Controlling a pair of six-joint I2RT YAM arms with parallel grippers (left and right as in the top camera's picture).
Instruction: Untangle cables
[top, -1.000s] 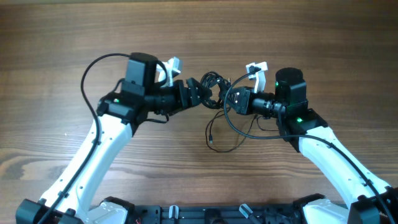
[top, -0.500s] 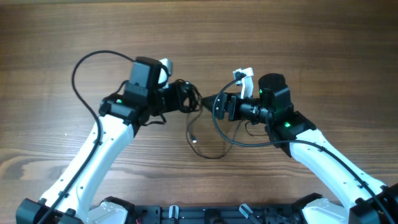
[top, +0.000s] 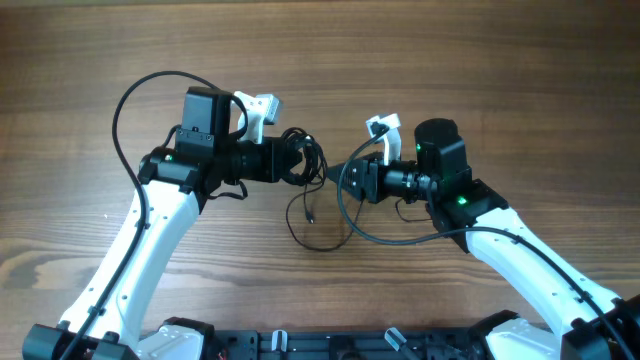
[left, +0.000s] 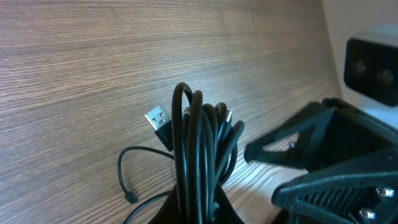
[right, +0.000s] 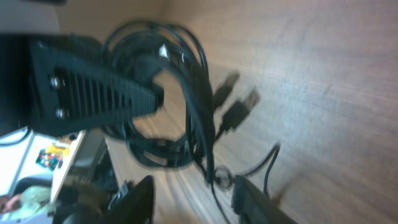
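The cables are thin black cords gathered in a bundle, with my left gripper shut on them. In the left wrist view the bundle stands upright out of my left gripper, a silvery USB plug sticking out to its left. One loose loop trails down onto the table. My right gripper faces the bundle from the right with its jaws apart. In the right wrist view the cords hang ahead of the right gripper, and one strand runs down between its fingers without being pinched.
The wooden table stretches all round. Thick black arm cables arc by the left arm and under the right wrist. Both grippers are almost tip to tip at the middle of the table.
My left gripper has shut on the bundle and drawn it to the left. The right gripper has let go of the cords, opened, and followed leftward.
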